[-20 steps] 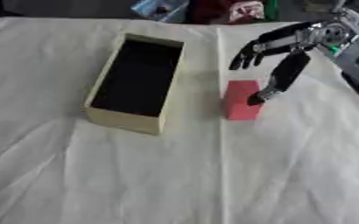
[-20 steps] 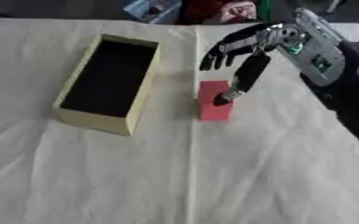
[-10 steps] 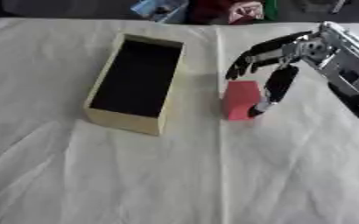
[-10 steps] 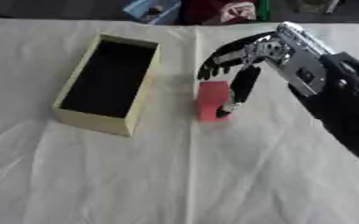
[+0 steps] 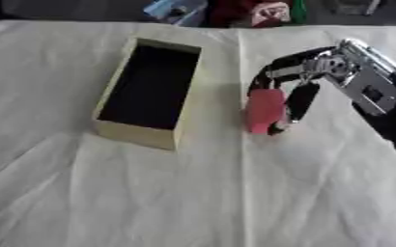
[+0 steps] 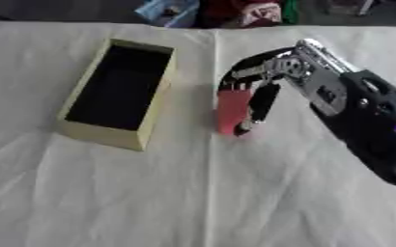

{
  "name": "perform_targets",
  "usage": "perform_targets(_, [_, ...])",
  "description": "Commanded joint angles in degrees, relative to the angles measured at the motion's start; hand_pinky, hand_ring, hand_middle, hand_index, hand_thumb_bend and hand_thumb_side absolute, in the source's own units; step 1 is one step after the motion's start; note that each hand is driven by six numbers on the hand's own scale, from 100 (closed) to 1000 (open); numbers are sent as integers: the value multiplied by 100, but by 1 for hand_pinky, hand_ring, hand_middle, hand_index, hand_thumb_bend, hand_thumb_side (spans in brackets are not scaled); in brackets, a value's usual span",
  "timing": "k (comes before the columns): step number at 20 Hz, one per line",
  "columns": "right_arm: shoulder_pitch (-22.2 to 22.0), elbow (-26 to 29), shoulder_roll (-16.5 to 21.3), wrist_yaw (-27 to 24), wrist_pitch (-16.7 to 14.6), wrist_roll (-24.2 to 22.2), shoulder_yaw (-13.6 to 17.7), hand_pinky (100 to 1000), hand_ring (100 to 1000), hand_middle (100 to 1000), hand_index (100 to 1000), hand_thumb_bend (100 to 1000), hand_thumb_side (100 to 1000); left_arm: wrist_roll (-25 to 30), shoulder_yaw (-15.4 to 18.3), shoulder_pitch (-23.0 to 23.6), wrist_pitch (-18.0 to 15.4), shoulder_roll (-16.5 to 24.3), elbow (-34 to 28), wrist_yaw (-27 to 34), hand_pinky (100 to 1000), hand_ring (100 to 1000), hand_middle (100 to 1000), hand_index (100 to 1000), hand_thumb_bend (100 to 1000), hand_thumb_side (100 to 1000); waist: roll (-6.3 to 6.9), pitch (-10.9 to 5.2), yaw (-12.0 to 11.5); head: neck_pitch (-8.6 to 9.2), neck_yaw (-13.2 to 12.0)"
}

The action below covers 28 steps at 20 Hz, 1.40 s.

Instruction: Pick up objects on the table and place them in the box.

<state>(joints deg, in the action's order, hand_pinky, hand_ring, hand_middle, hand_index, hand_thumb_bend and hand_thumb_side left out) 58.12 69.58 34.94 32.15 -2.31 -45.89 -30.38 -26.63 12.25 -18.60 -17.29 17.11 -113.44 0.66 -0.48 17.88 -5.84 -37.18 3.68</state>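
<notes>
While the right eye view shows more of the dark forearm, both views show the right robot hand (image 5: 299, 84) curled around an upright pink block (image 5: 264, 110), well in from the worktop's (image 5: 193, 193) far edge, just beside the open cream box (image 5: 142, 130).

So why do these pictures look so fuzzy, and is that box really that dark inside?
Both eye views are soft all over. In the left eye view the box has a black inside with nothing visible in it, and its wall throws a faint shadow on the cloth. In the right eye view the robot hand at the pink block is blurred.
</notes>
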Motion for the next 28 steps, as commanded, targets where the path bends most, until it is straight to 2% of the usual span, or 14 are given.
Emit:
perform_targets(1, [57,28,52,39,109,319,55,771,810,675,760,499,313,17,-7,-61,-2,56,-115,16,567,564,519,653,202,100,-8,-101,-9,30,14])
perform_targets(4, [47,80,55,-1,159,480,36,764,811,654,725,459,304,18,-6,-65,-1,57,-115,12,567,564,519,653,199,100,-9,-99,-11,30,17])
perform_targets(9, [25,91,64,19,183,601,44,716,769,614,667,423,166,22,-3,-73,-2,56,-115,-27,566,565,520,651,163,100,-15,-99,-13,44,28])
perform_targets(13, [-8,70,69,16,224,751,69,664,729,600,633,394,119,14,-3,-78,-1,55,-115,-56,566,565,520,650,162,100,-16,-104,-19,50,32])
perform_targets(21, [94,437,153,-316,332,825,240,656,708,577,607,307,110,-1,-8,-77,5,63,-115,-34,567,565,520,651,172,100,-11,-127,-5,63,40])
perform_targets(28, [545,784,189,-544,494,876,553,662,697,565,597,245,100,-3,-12,-74,5,78,-115,-29,567,565,521,651,175,100,-30,-136,-2,53,71])
